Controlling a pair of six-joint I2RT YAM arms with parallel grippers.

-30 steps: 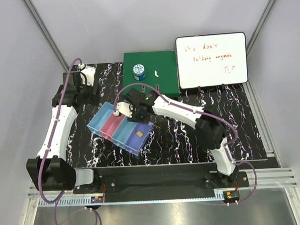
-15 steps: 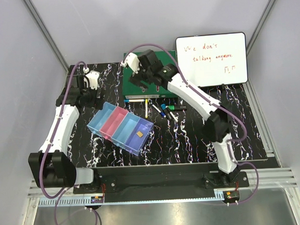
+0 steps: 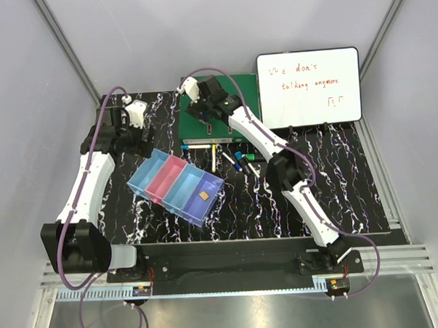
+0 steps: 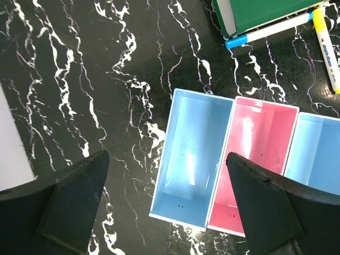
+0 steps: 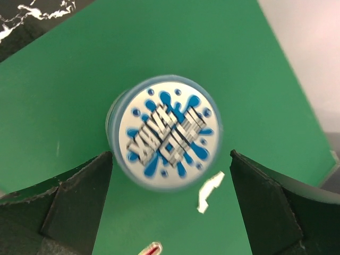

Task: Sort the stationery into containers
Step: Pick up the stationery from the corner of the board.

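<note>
Blue-and-white tin sits flat, lid up, on the green binder at the back of the desk. The right pincer is straight above it, jaws wide, one finger on each side, nothing held. It looks lined up for a slanted grab across the round body.

Markers lie loose on the desk between binder and bins, not sorted yet; a white one is against the binder edge. A small yellow piece is in the purple-blue end bin.

The left pincer hovers just behind the light blue end bin, fully open and empty, probably parked out of the way.
</note>
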